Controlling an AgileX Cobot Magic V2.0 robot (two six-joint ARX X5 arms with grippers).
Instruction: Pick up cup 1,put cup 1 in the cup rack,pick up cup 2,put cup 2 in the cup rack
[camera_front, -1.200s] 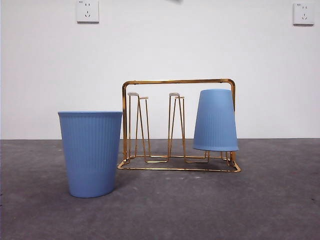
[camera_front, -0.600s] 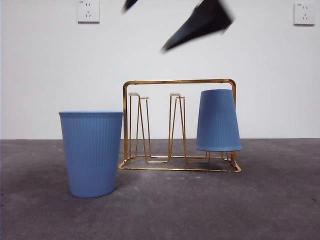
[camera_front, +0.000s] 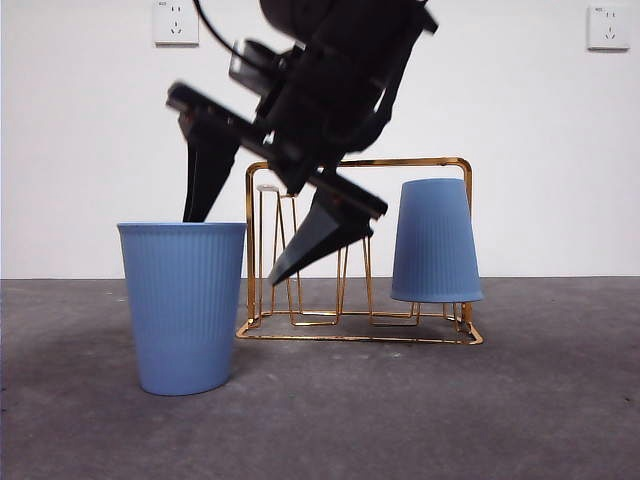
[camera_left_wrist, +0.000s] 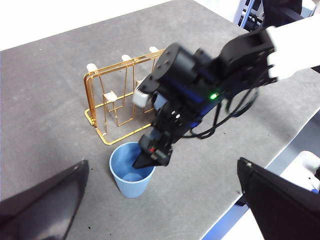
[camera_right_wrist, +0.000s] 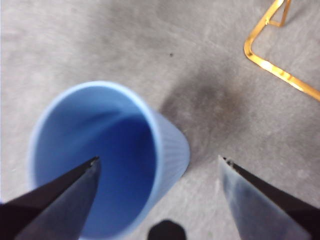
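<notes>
Upright cup (camera_front: 182, 305): matt blue plastic by the look, fine vertical ribs outside, smooth inside. Inverted cup (camera_front: 434, 243): same matt ribbed blue. Rack (camera_front: 356, 164): thin metal wire, glossy gold finish, pale matt tips on pegs (camera_front: 266, 188). Table (camera_front: 400, 420): dark grey, matt, slightly speckled and rough-looking. Right gripper (camera_right_wrist: 157, 167): matt black jaws, smooth. Wall (camera_front: 90, 130): plain matt white, with glossy-looking white plastic sockets (camera_front: 175, 21).

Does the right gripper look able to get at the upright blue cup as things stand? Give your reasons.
Probably yes. The right gripper hangs open over the upright blue cup, one jaw over its mouth and the other outside its wall on the cup rack side, nothing between them.
</notes>
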